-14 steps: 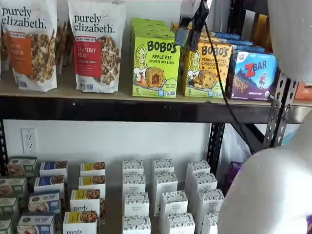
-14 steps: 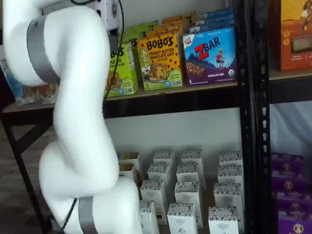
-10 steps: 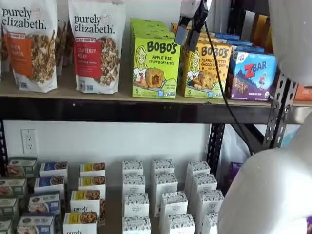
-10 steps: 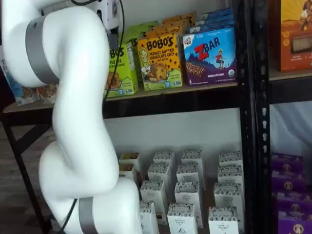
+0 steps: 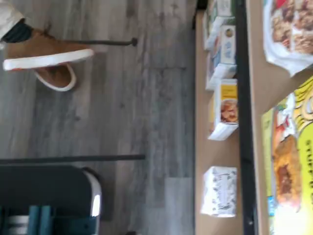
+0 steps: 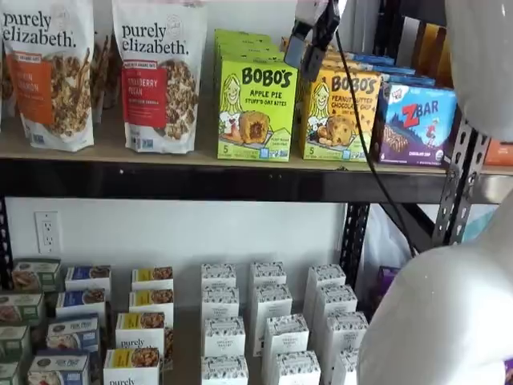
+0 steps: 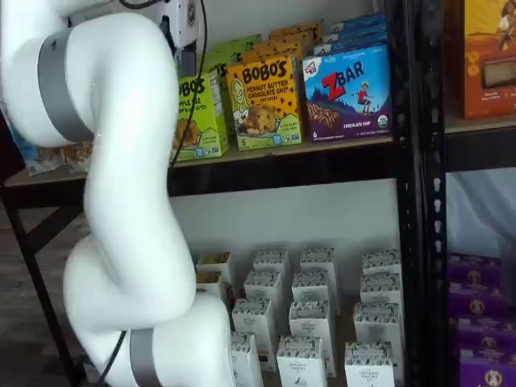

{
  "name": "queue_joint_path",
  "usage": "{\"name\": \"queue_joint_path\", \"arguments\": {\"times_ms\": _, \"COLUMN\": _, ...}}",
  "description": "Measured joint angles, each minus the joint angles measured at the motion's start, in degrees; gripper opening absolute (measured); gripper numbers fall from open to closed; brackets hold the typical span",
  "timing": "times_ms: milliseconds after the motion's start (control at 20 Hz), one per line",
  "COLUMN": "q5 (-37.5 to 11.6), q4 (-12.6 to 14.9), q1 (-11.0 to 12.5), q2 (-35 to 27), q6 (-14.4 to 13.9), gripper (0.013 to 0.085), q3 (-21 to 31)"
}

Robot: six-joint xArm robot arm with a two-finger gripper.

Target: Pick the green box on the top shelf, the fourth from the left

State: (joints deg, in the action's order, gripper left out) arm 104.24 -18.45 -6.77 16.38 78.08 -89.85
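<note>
Green box (image 6: 256, 108): "BOBO'S APPLE PIE"; blue box (image 6: 417, 123): "ZBAR"; granola bags (image 6: 159, 76): "purely elizabeth."

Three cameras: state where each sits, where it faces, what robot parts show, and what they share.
Wrist view: on the wrist, facing grey floor and shelf fronts; no fingers visible.
Shelf view: frontal; black-fingered gripper hangs over the lime-green Bobo's carton; white arm at right.
Shelf view: oblique; white arm hides part of the carton.
All three show that carton on the tan top shelf.
</note>
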Motion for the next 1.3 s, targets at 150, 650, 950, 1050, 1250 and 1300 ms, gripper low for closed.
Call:
{"name": "queue_joint_path", "arguments": {"times_ms": 150, "q5": -4.2, "q4": -0.2, "q1": -0.4, "q2": 1.9, "q6": -0.2, "gripper": 0.085, "q3": 2.8}}
{"name": "queue_joint_path", "arguments": {"times_ms": 650, "q5": -13.0, "q4": -1.2, "q1": -1.9, "q2": 5.0, "q6": -1.2, "gripper": 0.085, "q3": 8.0}}
{"name": "queue_joint_path", "arguments": {"times_ms": 950, "q5": -15.5, "q4": -1.5, "q1": -2.2, "q2": 4.1, "q6": -1.3, "gripper": 0.085, "q3": 7.9}}
{"name": "queue_joint_path", "arguments": {"times_ms": 1050, "q5": -15.8, "q4": -1.6, "q1": -2.2, "q2": 3.4, "q6": -1.2, "gripper": 0.085, "q3": 7.3}}
{"name": "queue_joint_path", "arguments": {"times_ms": 1250, "q5": -17.6, "q4": -1.4, "q1": -2.2, "q2": 2.4, "q6": -1.0, "gripper": 0.085, "q3": 6.9}}
{"name": "queue_joint_path", "arguments": {"times_ms": 1300, "q5": -18.0, "q4": -1.3, "q1": -2.2, "q2": 2.2, "q6": -1.0, "gripper": 0.085, "q3": 6.9}}
